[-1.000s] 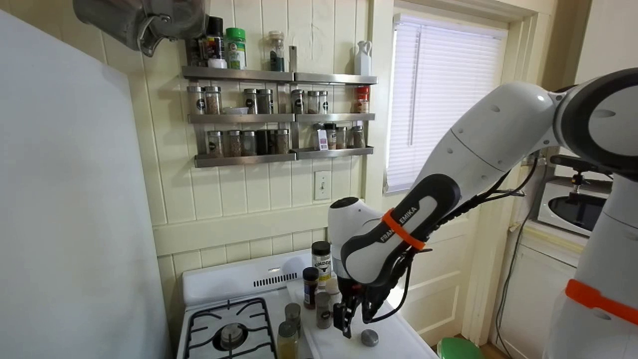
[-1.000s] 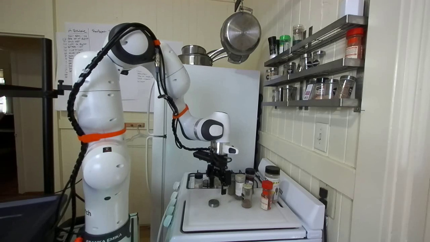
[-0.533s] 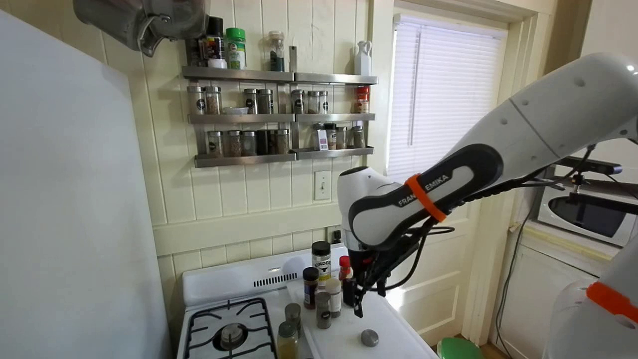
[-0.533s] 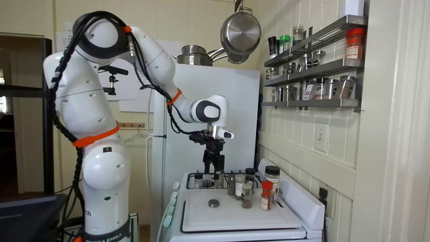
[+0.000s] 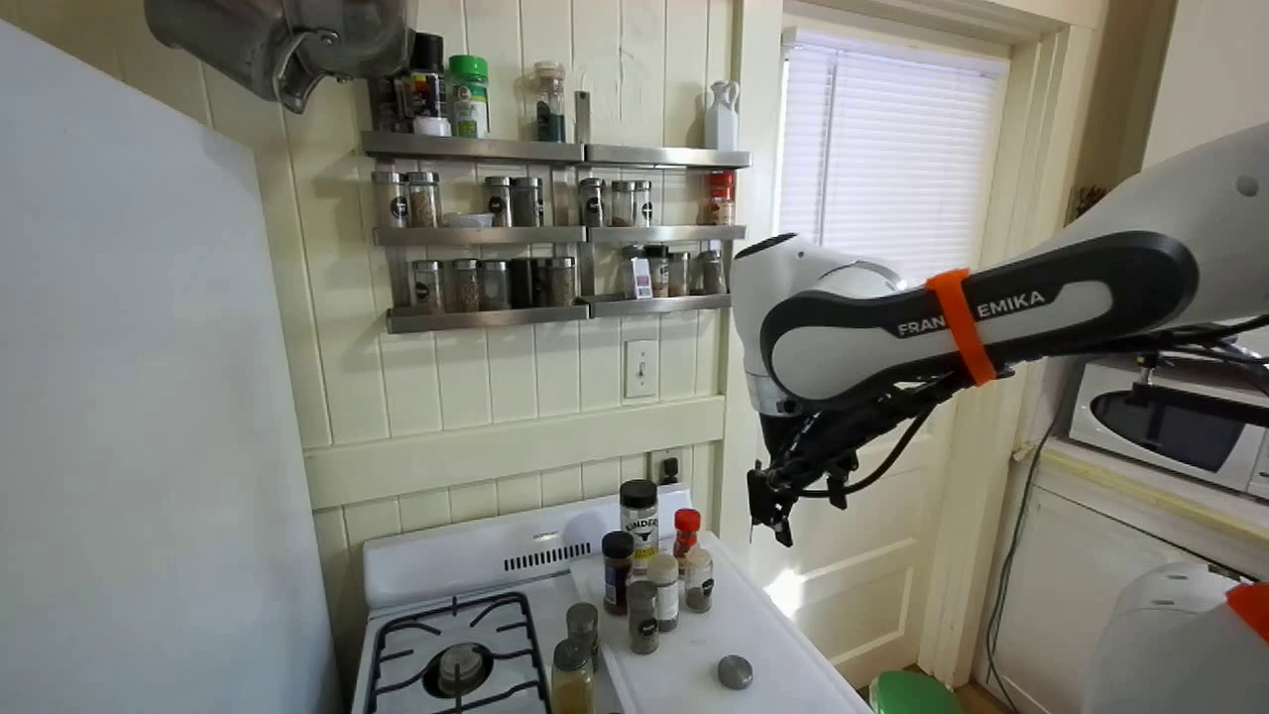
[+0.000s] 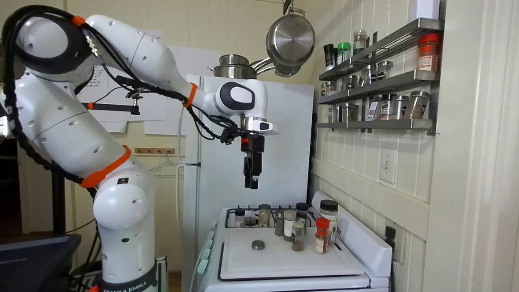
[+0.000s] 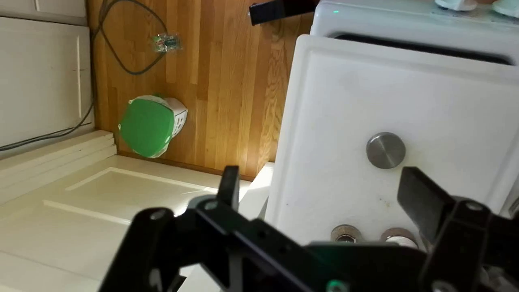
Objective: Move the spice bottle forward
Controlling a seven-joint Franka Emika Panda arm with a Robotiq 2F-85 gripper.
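Several spice bottles stand upright on the white stove cover (image 6: 243,267); I cannot tell which one the task means. A clear glass bottle (image 6: 298,237) stands nearest the cover's middle, also in an exterior view (image 5: 699,583). Beside it are a white-labelled bottle (image 6: 289,226), a grey-lidded bottle (image 5: 643,620), a red-capped bottle (image 6: 321,237), a dark black-capped bottle (image 5: 617,575) and a large black-capped jar (image 5: 640,526). My gripper (image 7: 320,178) is open and empty, high above the stove and apart from the bottles, also in both exterior views (image 5: 811,518) (image 6: 251,184).
A round metal lid (image 7: 386,150) lies flat on the cover. Two more bottles (image 5: 572,679) (image 5: 583,635) stand by the burner grate (image 5: 461,659). The stove backguard (image 5: 476,555) rises behind. Spice racks (image 6: 389,123) hang on the wall; a fridge (image 6: 263,142) stands beyond.
My gripper has risen well above the stove and drawn back from the bottles, toward the robot's base. The bottles and the metal lid stay where they were.
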